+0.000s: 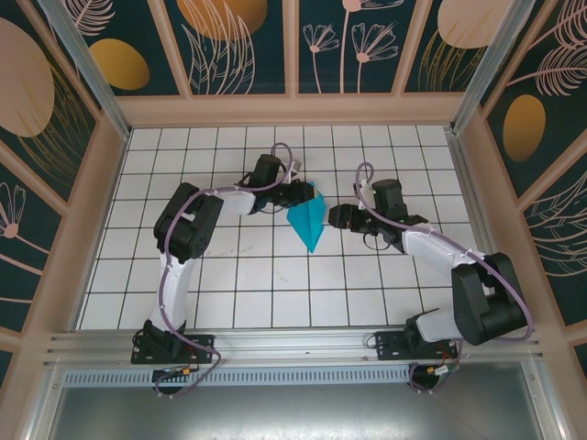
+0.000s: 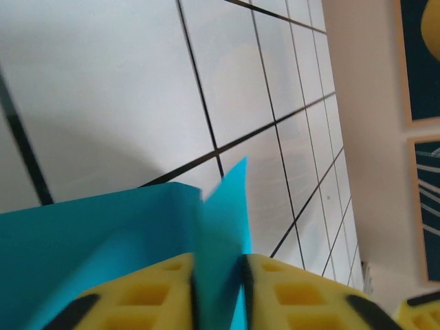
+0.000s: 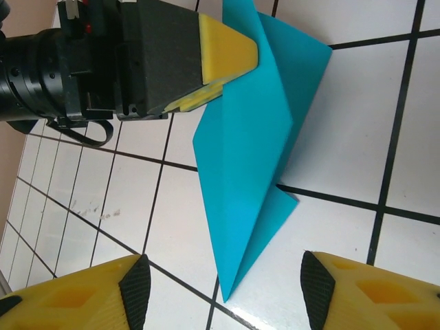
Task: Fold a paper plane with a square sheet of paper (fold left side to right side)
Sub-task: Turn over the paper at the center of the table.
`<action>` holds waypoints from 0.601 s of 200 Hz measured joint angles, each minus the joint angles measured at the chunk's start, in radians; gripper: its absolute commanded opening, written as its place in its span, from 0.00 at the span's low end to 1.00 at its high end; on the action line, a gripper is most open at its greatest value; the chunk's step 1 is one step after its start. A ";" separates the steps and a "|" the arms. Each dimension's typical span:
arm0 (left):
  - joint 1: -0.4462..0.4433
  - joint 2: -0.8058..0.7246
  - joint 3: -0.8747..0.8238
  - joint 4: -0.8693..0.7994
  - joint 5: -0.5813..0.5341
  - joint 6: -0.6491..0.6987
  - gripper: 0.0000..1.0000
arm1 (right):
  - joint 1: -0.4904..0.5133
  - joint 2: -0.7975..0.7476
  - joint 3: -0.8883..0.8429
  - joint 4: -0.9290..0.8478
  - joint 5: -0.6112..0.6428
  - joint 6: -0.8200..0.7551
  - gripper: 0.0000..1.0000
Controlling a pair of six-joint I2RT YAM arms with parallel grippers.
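The cyan-teal paper plane (image 1: 307, 218) lies mid-table as a slim pointed dart, its tip toward the near side. My left gripper (image 1: 306, 190) is closing on the plane's wide far end, around one raised layer. In the left wrist view a standing flap of the plane (image 2: 218, 240) sits between the yellow fingers (image 2: 151, 292). In the right wrist view the plane (image 3: 247, 158) points down between my open right gripper (image 3: 223, 289), whose fingertips (image 3: 136, 285) stand apart on either side of the tip without touching. The right gripper (image 1: 337, 216) sits just right of the plane.
The white tiled table (image 1: 229, 275) stretches around the plane with free room toward the near edge. Both arm bases (image 1: 170, 344) sit on the front rail. Patterned walls (image 1: 55, 137) close in the left, right and far sides.
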 measured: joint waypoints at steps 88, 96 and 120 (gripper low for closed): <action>0.019 -0.317 -0.028 -0.053 -0.103 0.076 0.03 | -0.092 -0.166 -0.163 0.238 -0.177 0.163 0.99; 0.030 -0.368 -0.037 -0.032 -0.108 0.067 0.03 | -0.093 -0.173 -0.176 0.289 -0.202 0.186 0.99; 0.060 -0.490 -0.073 0.071 -0.118 -0.002 0.01 | -0.093 -0.176 -0.226 0.473 -0.277 0.278 0.99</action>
